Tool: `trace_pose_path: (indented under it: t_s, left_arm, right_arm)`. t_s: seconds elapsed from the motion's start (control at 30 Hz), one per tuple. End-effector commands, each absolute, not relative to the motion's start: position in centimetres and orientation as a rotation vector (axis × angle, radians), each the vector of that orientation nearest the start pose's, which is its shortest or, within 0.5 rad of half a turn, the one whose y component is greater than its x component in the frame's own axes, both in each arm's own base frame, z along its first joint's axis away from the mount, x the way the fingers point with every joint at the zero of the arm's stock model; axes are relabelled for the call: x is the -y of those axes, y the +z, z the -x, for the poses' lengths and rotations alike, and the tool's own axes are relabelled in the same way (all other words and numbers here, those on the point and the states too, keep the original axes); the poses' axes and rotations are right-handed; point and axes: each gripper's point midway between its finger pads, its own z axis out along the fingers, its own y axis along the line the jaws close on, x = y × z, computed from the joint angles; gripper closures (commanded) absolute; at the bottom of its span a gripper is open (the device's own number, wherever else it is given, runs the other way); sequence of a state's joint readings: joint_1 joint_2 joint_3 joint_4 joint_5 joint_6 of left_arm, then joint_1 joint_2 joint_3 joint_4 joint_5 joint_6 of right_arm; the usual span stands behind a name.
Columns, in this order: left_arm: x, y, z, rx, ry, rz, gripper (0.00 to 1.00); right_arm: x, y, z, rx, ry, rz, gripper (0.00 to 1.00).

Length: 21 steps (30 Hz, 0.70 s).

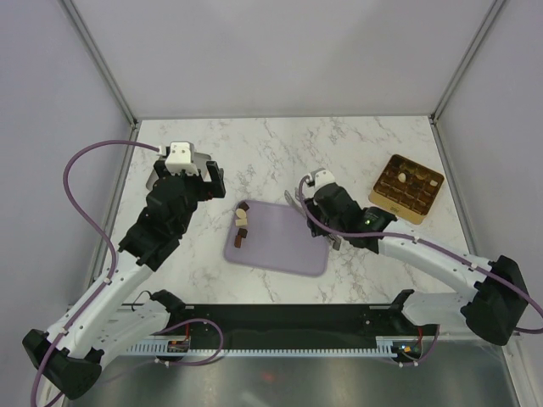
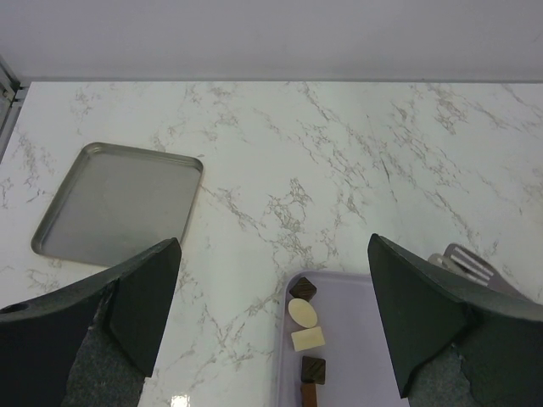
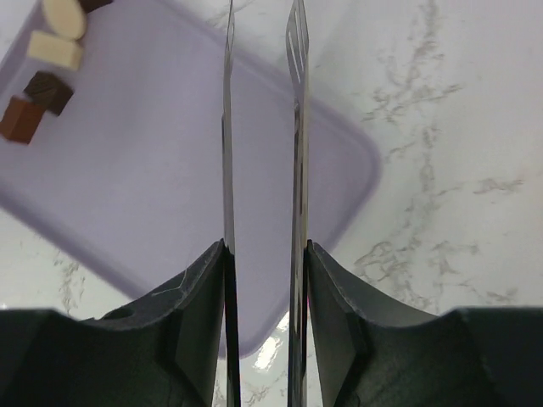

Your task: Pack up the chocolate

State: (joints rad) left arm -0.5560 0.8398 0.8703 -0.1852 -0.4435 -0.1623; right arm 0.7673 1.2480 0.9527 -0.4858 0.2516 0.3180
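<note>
Top view: I see left gripper (image 1: 185, 171) by metal pan (image 1: 154, 181). Chocolate (image 1: 242, 225) sits at left end of lilac tray (image 1: 288, 246), more in gold box (image 1: 407, 188).
Left wrist: fingers (image 2: 127, 305) spread wide.
Right wrist: right gripper (image 3: 263, 280) clamped on tongs (image 3: 297, 127) above tray.
</note>
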Motion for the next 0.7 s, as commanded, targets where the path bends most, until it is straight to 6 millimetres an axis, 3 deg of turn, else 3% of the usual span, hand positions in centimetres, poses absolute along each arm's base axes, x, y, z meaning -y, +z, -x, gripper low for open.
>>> trace_pose_path:
  t_s: [0.0, 0.13, 0.37, 0.53, 0.67]
  left_arm:
    - [9.9, 32.1, -30.3, -1.653, -0.128, 0.01, 0.0]
    - [10.0, 31.9, -30.4, -1.657, -0.125, 0.007, 0.0]
    - [9.6, 31.8, -30.5, -1.658, -0.103, 0.016, 0.0]
    - [9.6, 31.8, -30.6, -1.659, -0.1, 0.013, 0.0]
    - [9.6, 31.8, -30.5, -1.658, -0.101, 0.014, 0.0]
  right_arm:
    - [-24.5, 17.8, -25.2, -2.112, 0.394, 0.511, 0.52]
    - [-26.2, 17.1, -23.7, -2.123, 0.474, 0.526, 0.52]
    - [-31.0, 14.9, -20.3, -2.191, 0.493, 0.472, 0.5]
    - [-34.3, 15.2, -17.4, -2.178, 0.523, 0.44, 0.5]
    - [-35.7, 15.2, -16.4, -2.188, 0.547, 0.386, 0.5]
